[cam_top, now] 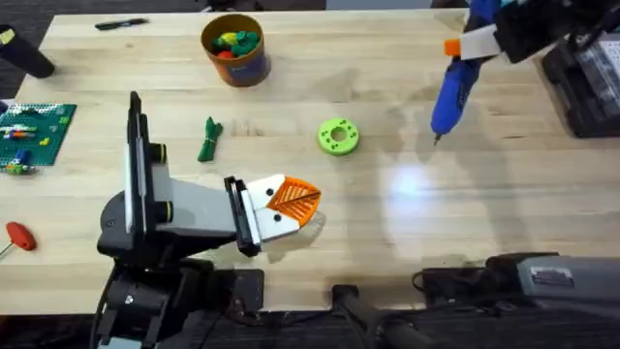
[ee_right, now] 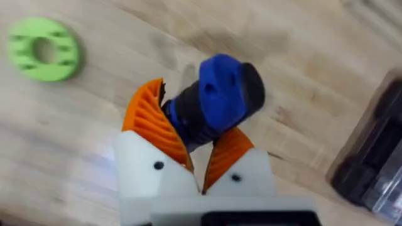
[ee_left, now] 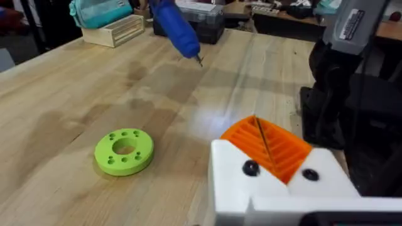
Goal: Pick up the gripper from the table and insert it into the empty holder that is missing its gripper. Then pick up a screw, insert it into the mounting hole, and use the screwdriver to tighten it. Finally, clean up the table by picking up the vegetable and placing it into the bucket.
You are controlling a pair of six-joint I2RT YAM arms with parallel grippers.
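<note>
The screwdriver is up in the air over the far right part of the table. It is long and blue. It hangs almost straight up and down, tipped a little, with its thin metal tip pointing down at the wood and its fat end up. The tip is not touching the table.

The right gripper holds it tight. Its two orange pads press on the dark part near the fat blue end, one on each side. The right arm reaches in high from the far right corner.

The left gripper is up in the air, near the front middle of the table. Its orange fingers are squeezed together with nothing between them. The left arm is bent, and its white hand points to the right across the table.

The vegetable is small and dark green. It lies flat on the wood, with its long side running from near to far. It is near the left arm. The bucket stands upright at the far side, with colourful toy food inside. A lime-green disc with holes lies flat between the vegetable and the screwdriver.
</note>
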